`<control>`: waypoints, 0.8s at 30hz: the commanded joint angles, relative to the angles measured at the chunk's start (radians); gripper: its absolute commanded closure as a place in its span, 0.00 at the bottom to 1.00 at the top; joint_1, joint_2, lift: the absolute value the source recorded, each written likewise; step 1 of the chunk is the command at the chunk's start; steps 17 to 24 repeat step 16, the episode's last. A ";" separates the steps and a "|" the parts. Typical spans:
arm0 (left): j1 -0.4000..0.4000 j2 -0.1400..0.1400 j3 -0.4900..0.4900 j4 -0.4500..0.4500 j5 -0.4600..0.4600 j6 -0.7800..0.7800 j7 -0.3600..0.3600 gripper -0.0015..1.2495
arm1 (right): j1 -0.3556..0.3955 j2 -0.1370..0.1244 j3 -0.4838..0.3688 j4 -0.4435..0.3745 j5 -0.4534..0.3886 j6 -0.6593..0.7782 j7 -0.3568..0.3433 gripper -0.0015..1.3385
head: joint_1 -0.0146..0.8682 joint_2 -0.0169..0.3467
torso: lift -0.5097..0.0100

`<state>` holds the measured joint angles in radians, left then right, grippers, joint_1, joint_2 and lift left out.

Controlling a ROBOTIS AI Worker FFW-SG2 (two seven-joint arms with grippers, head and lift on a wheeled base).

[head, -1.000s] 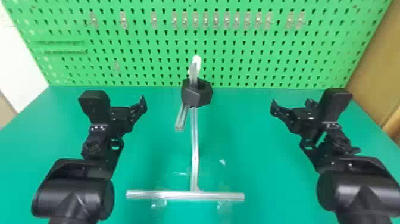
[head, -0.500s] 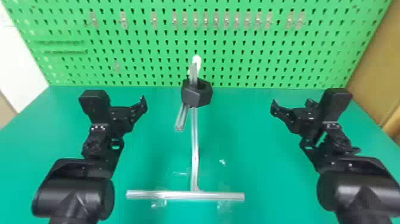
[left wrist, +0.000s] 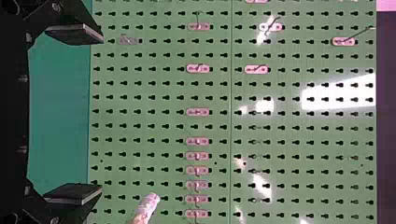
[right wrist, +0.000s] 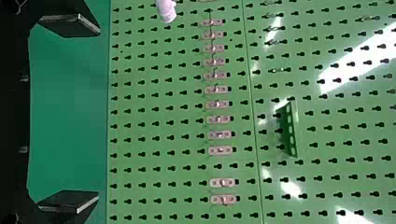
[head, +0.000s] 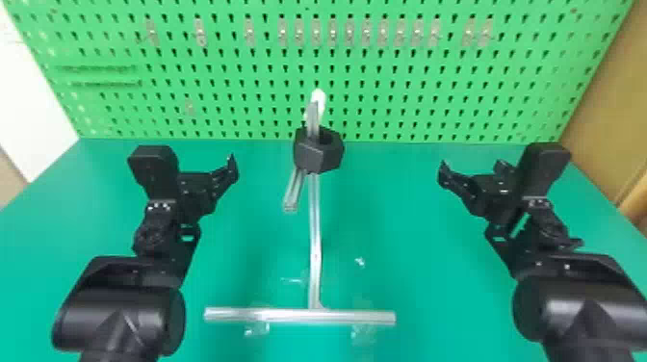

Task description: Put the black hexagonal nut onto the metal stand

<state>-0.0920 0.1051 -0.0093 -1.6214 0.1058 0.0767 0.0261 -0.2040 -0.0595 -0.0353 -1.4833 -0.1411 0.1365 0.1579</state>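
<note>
The black hexagonal nut [head: 317, 156] is around the metal stand [head: 315, 240], high on its upright, with a bar slanting down to the left just below it. My left gripper [head: 231, 168] is held well to the left of the nut and stand, touching neither. On the other side, my right gripper [head: 444, 175] stands apart from them as well. In the left wrist view the left gripper [left wrist: 102, 114] has its fingers wide apart with nothing between them. The right gripper [right wrist: 99, 114] is likewise open and holds nothing in the right wrist view.
Behind the stand rises a green pegboard [head: 231, 96] with a row of small metal hooks [head: 349, 32]. The green table [head: 404, 269] carries the stand's crossbar base [head: 269, 315]. A white tip [head: 318, 98] tops the stand, in front of the board.
</note>
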 commanded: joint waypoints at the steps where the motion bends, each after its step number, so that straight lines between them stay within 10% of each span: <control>1: 0.000 -0.001 0.000 0.000 0.000 0.000 0.000 0.13 | 0.000 0.000 0.000 0.000 0.000 0.000 0.000 0.06 | 0.80 0.27 | 0.98; 24: -0.002 -0.001 0.000 0.000 0.000 0.000 0.000 0.13 | -0.003 0.000 0.003 0.000 0.000 0.000 0.000 0.06 | 0.80 0.27 | 0.98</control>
